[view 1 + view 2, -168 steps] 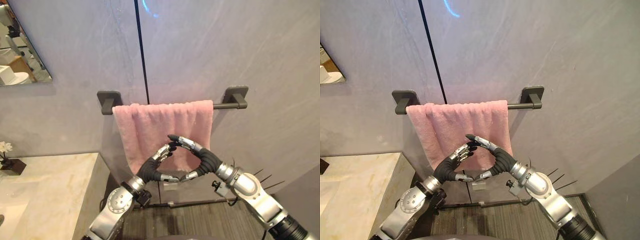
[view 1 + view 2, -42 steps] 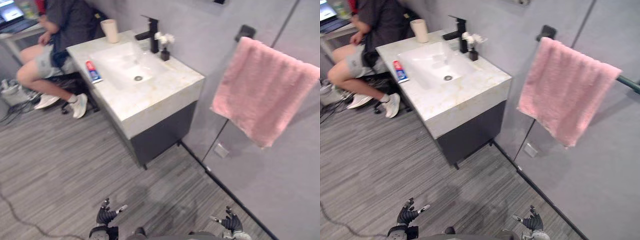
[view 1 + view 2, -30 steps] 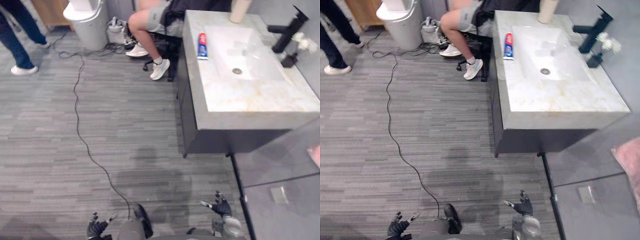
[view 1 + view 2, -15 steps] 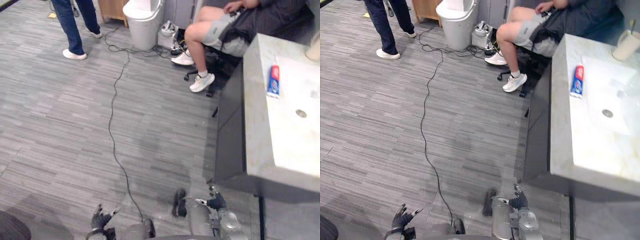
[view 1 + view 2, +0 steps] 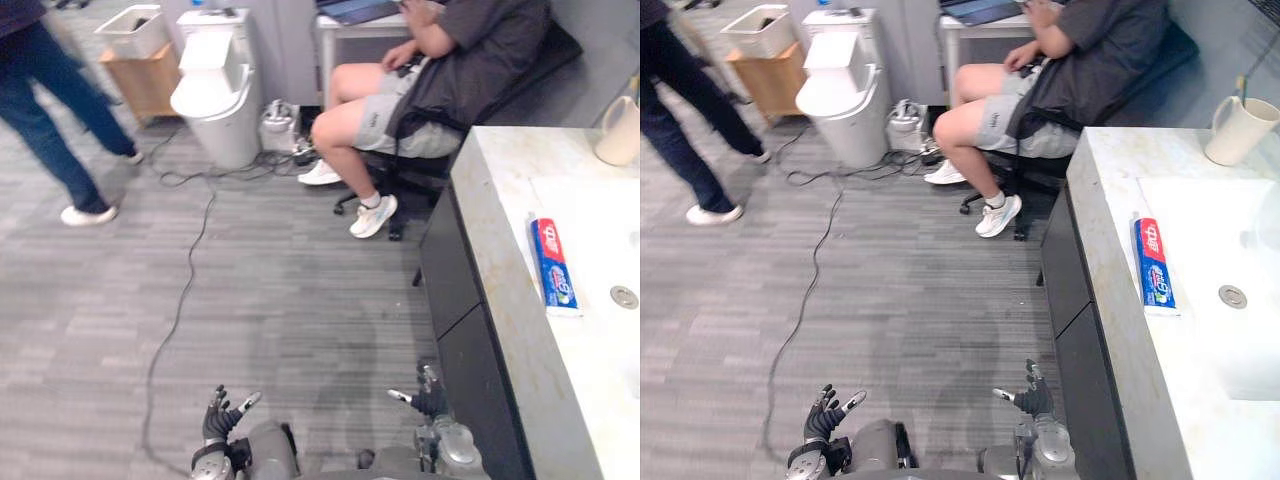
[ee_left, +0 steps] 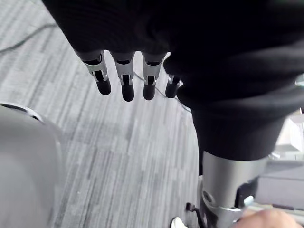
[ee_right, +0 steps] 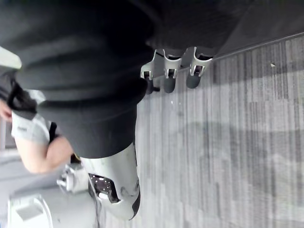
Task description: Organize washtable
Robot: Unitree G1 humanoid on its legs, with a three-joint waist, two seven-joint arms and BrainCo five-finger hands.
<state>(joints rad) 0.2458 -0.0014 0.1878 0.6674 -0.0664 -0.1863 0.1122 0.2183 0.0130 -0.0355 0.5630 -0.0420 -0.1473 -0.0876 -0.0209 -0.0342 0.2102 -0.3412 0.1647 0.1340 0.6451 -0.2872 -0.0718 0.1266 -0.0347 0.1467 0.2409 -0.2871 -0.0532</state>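
Observation:
The pale marble washtable [image 5: 500,300] runs along the right side, with a sunken basin and its drain [image 5: 624,296]. A red, white and blue toothpaste tube [image 5: 552,265] lies flat on the counter beside the basin. A beige cup [image 5: 1238,130] stands at the far end with a thin stick in it. My left hand [image 5: 222,418] hangs low over the floor, fingers [image 6: 123,80] straight and holding nothing. My right hand [image 5: 425,400] hangs close to the dark cabinet front [image 5: 470,330], fingers [image 7: 171,78] straight, also holding nothing.
A person [image 5: 440,80] sits on a chair just past the washtable's far end, legs stretched toward the floor. Another person [image 5: 50,120] walks at the far left. A white bin [image 5: 215,95] and a wooden box [image 5: 140,70] stand at the back. Grey plank floor lies between.
The camera has swung, so the cup, seated person and more of the room have come into view. The standing person has moved left. Both hands stay low and open.

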